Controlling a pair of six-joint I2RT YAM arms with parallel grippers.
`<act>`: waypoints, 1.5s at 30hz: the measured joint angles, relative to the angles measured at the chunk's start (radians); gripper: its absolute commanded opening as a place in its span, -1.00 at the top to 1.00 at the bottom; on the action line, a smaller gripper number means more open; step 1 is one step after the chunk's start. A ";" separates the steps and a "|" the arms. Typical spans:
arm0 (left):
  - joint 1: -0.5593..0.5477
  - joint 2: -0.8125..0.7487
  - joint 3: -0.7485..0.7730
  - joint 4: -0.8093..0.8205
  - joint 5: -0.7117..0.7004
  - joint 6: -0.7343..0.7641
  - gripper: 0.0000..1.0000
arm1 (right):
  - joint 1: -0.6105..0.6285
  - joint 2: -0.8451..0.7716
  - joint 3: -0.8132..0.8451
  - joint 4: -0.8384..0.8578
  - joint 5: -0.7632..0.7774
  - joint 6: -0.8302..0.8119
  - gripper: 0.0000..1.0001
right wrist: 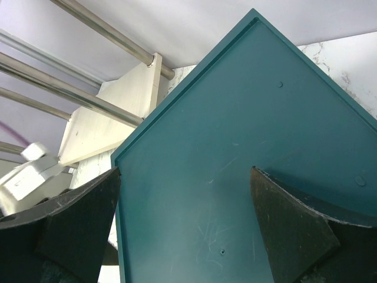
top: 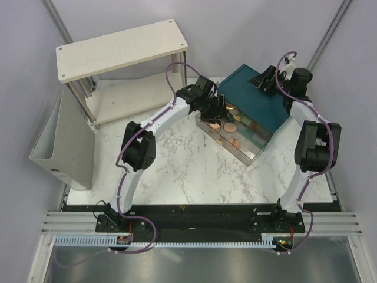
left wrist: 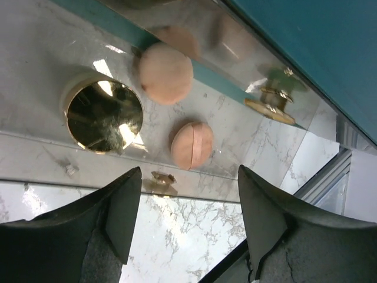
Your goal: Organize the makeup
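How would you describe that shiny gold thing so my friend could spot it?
Find the big teal box on the marble table. Its clear drawer is pulled open, and a round gold pot lies inside. Its neighbours are matte peach sponges; only it shines like a mirror.

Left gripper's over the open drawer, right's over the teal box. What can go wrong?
The open left gripper sits above the front wall of the clear drawer and its gold knob; lowering could strike them instead of the contents.
The gold pot, round sponge and split peach piece lie close; grasping one may nudge another.
The right gripper, open over the teal box, could shift it if lowered.
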 measured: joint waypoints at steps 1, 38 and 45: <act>0.000 -0.019 -0.019 0.002 -0.003 0.005 -0.50 | 0.001 0.000 0.000 0.000 0.000 0.000 -0.96; -0.011 -0.039 -0.235 0.160 -0.006 0.035 -0.99 | 0.003 0.000 -0.006 0.010 -0.001 -0.003 -0.96; -0.010 0.043 -0.106 0.183 -0.011 -0.005 -0.94 | 0.003 0.000 -0.006 0.009 -0.001 -0.004 -0.96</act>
